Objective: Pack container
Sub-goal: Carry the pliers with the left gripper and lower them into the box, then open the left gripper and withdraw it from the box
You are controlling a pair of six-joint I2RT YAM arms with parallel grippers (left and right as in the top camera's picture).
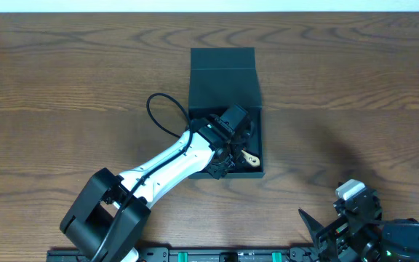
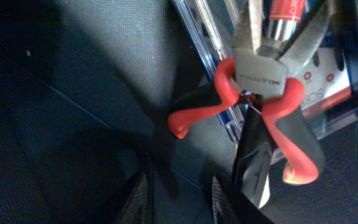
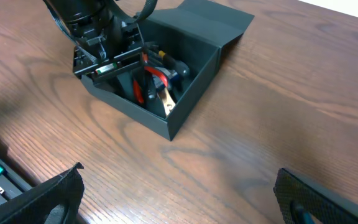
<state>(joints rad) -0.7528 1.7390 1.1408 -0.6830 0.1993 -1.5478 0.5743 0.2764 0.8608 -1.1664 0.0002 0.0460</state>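
Container: the dark teal-black matte square cardboard box (image 1: 224, 91) sat about mid-table on the brown wood-grain table (image 1: 355, 87). Its hinged flap lid (image 1: 222, 58) was open and folded back on the far side from the arms.

Left arm reached into the box from the near-left, with a black cable loop (image 1: 158, 116) arcing off it just outside the left wall. The left gripper (image 2: 181, 179) was down inside, above the box floor. Its fingers (image 2: 140, 198) were parted, with only bare dark cardboard showing in the gap and nothing clamped. We saw the red-and-black-handled pliers (image 2: 260, 78) with a grey metal head lying just ahead of the fingertips, handles splayed toward the gripper. We could not tell whether the right-hand finger touched the black object next to it.

Under the pliers lay a clear-fronted retail pack with a metal shaft inside (image 2: 204, 43), running diagonally across the floor. A pale tan handle end (image 1: 249, 156) lay near the box's near-right corner, also inside.

The right gripper (image 3: 179, 175) was parked over bare table at the near-right edge, well apart from the box. Its fingers were spread wide and held nothing.
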